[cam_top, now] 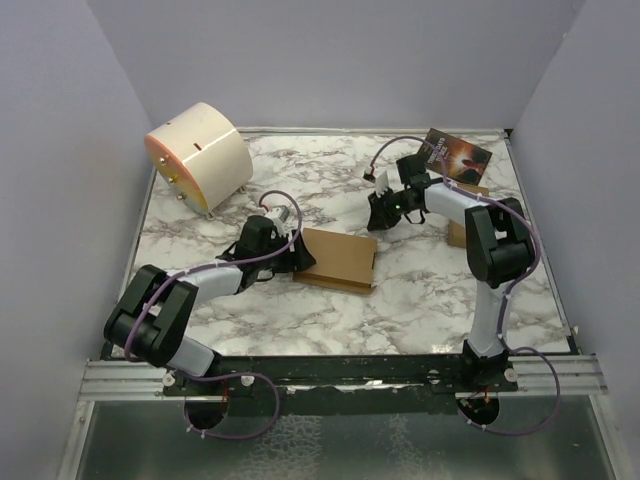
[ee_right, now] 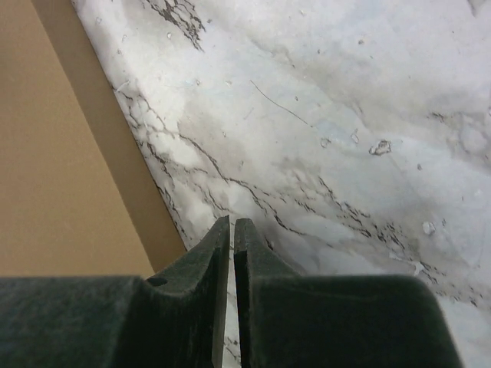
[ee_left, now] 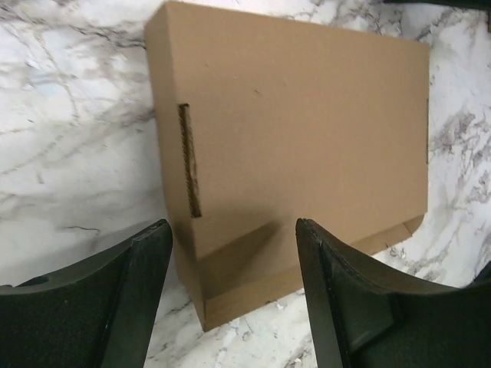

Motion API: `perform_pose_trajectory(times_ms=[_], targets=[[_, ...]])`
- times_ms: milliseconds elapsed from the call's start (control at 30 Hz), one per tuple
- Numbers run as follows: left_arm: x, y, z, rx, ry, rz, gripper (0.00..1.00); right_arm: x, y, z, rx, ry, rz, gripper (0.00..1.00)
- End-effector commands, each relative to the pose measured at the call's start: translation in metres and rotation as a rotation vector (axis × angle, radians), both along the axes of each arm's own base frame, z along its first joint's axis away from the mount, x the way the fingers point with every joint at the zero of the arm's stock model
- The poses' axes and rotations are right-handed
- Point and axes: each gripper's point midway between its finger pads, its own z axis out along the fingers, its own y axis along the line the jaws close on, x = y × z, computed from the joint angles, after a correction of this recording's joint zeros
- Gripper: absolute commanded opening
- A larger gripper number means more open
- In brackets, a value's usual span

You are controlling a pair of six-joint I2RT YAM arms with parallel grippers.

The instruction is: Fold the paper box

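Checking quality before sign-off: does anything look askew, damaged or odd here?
The paper box lies closed on the table, but at one corner a lower layer pokes out, not flush. No tears or spills visible.

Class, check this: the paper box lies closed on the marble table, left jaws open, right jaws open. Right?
Not quite: the right jaws are shut, as the right wrist view shows. The paper box lies closed on the marble table, left jaws open.

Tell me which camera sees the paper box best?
The left wrist view: the paper box fills it, lid and side slot clear. The top view shows it small; the right wrist view catches only one edge.
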Motion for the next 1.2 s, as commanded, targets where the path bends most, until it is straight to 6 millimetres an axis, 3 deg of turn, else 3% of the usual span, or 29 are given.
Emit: perform_pose_trajectory(times_ms=[0,200,333,500,600,733,800,867,933,1067,1167], targets=[[-0.015,-0.017,0.016,-0.075,-0.012,-0.054,0.68,0.001,0.013,-0.001,0.003,0.022,0.045,0.09],[-0.034,-0.025,0.022,-0.094,-0.004,-0.071,0.68,0.006,0.024,0.004,0.010,0.012,0.054,0.09],[-0.044,-0.032,0.027,-0.120,0.001,-0.094,0.68,0.016,0.021,0.019,-0.008,-0.055,0.029,0.11],[-0.060,-0.053,0.029,-0.139,0.017,-0.160,0.68,0.023,0.003,0.058,-0.006,-0.194,-0.022,0.13],[-0.063,-0.053,0.028,-0.113,0.003,-0.156,0.68,0.020,-0.014,0.086,0.007,-0.286,-0.061,0.15],[-0.061,-0.043,0.048,-0.012,-0.160,-0.155,0.68,-0.002,-0.035,0.121,0.101,-0.367,-0.079,0.20],[-0.063,-0.044,0.075,0.008,-0.301,-0.191,0.69,-0.021,-0.042,0.132,0.175,-0.372,-0.082,0.38],[-0.067,-0.048,0.099,0.018,-0.457,-0.253,0.70,-0.044,-0.044,0.130,0.259,-0.321,-0.086,0.63],[-0.073,-0.056,0.115,0.045,-0.608,-0.336,0.72,-0.071,-0.040,0.118,0.340,-0.209,-0.062,0.76],[-0.091,-0.084,0.112,0.229,-0.835,-0.646,0.79,-0.098,-0.045,0.103,0.470,0.028,-0.101,0.79],[-0.100,-0.097,0.093,0.399,-0.961,-0.913,0.83,-0.110,-0.049,0.092,0.533,0.148,-0.150,0.78]])
